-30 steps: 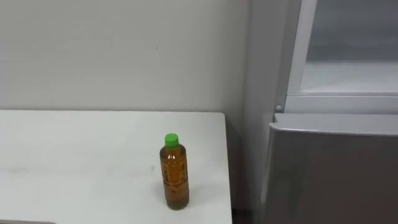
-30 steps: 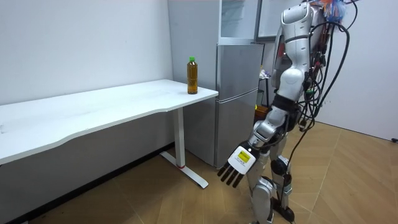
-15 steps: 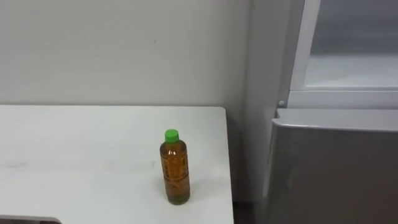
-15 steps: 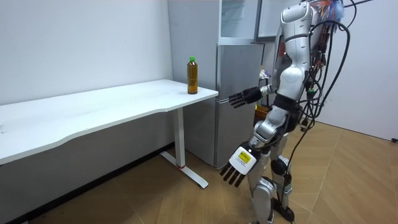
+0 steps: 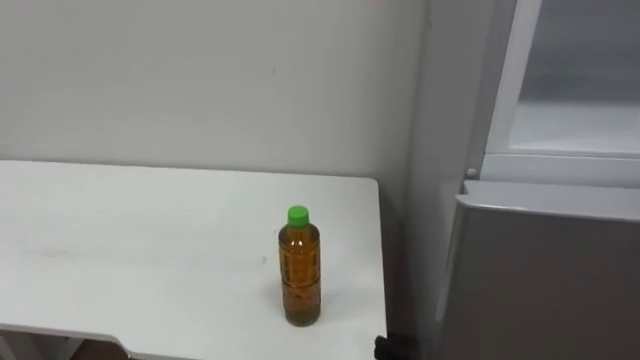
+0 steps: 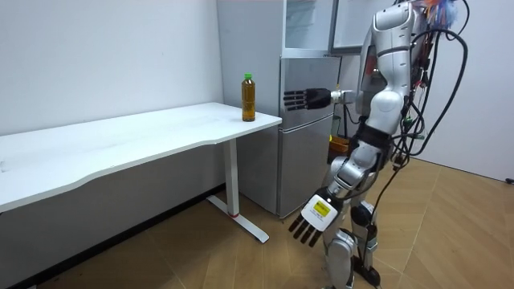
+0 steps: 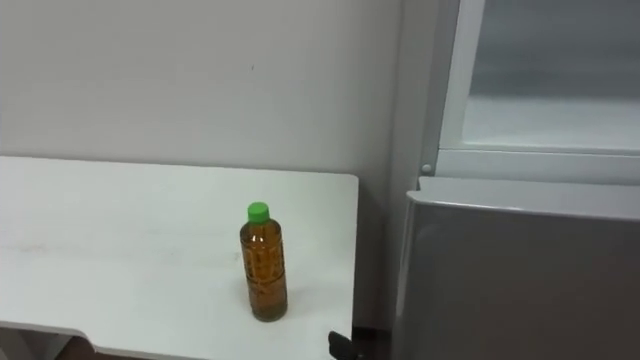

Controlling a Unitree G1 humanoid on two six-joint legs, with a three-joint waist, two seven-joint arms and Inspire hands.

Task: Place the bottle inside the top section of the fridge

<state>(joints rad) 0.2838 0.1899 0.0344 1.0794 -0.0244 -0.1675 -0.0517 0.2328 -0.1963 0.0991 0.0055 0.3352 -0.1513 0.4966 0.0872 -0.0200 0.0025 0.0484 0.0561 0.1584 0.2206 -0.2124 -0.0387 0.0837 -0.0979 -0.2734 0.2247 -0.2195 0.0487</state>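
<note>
Right hand (image 6: 303, 99) held out, fingers straight; left hand (image 6: 315, 215) hangs open. One bottle (image 5: 301, 268) stands on the white worktop (image 5: 120, 245), one grey fridge (image 5: 545, 280) at its 3 o'clock.

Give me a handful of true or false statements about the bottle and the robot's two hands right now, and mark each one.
1. The bottle stands upright on the white table, near the end beside the fridge. True.
2. The bottle's cap is red. False: it is green.
3. The right hand is raised towards the bottle with straight fingers and is not touching it. True.
4. The left hand grips the bottle. False: it hangs low beside the leg, fingers straight, holding nothing.
5. The bottle lies on the floor. False: it is on the table.
</note>
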